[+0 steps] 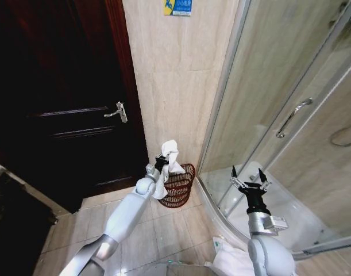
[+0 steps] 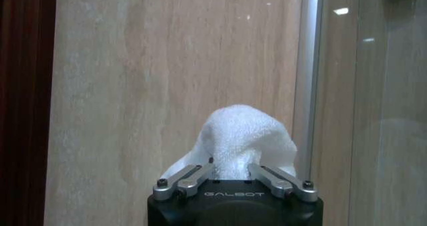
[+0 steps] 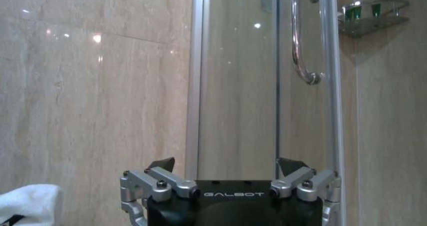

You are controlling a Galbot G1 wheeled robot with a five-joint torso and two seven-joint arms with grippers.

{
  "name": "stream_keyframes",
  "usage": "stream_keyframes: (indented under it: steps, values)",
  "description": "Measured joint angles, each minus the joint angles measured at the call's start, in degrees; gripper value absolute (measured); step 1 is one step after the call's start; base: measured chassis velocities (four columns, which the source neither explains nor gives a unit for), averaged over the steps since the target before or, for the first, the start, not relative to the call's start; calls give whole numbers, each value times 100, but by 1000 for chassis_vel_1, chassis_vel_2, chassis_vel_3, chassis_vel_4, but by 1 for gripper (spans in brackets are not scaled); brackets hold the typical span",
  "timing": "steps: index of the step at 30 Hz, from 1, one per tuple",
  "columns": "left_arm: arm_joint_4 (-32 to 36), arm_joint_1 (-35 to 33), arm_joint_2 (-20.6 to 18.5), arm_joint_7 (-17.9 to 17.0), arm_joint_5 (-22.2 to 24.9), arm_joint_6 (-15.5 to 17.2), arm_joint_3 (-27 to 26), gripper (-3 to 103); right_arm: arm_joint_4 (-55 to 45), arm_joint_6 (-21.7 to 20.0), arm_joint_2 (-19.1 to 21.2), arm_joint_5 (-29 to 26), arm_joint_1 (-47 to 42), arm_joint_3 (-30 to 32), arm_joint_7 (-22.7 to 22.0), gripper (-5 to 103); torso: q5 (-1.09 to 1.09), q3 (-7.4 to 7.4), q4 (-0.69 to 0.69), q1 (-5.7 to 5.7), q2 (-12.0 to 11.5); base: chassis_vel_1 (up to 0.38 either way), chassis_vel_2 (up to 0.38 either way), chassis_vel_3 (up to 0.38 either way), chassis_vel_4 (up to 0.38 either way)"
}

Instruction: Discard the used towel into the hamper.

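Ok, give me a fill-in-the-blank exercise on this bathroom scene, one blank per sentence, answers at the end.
1. The left gripper is shut on a white ____.
2. The towel is held above the reddish-brown ____.
3. The right gripper, in front of the shower glass, has its fingers ____.
4. The hamper stands on the floor between the dark door and the ____.

Answers: towel; hamper; open; shower
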State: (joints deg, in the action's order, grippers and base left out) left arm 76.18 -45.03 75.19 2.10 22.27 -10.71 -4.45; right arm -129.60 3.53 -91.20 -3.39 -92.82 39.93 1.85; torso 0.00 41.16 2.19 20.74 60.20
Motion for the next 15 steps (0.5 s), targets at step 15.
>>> stream_keyframes:
  steps: [15]
  values:
    - [244, -123, -105, -16, -15, 59, -64, 7, -40, -21, 13, -3, 18, -8, 7, 100, 0, -232, 0, -184, -416, 0, 0, 0, 0]
